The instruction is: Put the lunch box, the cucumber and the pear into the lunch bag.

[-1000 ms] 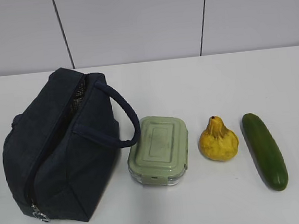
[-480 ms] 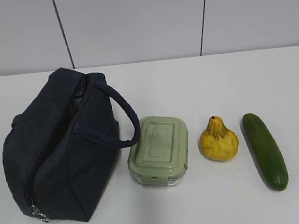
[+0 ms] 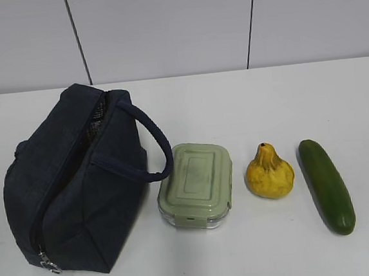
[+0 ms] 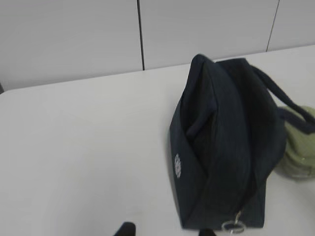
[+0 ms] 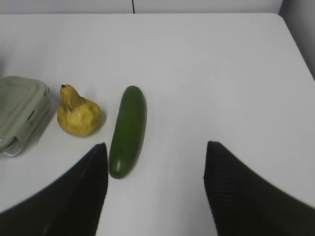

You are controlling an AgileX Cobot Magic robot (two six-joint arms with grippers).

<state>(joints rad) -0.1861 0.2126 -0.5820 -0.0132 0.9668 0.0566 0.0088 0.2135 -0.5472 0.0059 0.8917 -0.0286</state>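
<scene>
The navy lunch bag (image 3: 79, 192) stands at the left of the white table, its metal ring pull (image 3: 51, 266) at the near end and a dark gap showing along the zipper at the far end. The sage-lidded lunch box (image 3: 196, 184) sits right beside its handle. The yellow pear (image 3: 270, 173) and the dark green cucumber (image 3: 328, 185) lie to the right. In the left wrist view my left gripper (image 4: 166, 231) is open and empty, just short of the bag (image 4: 226, 147). My right gripper (image 5: 155, 147) is open and empty above bare table, its left finger close to the cucumber (image 5: 128, 130).
The pear (image 5: 78, 114) and a corner of the lunch box (image 5: 19, 113) lie left of the cucumber in the right wrist view. The table's right edge (image 5: 295, 42) runs well away from the right gripper. A grey panelled wall (image 3: 175, 29) stands behind the table.
</scene>
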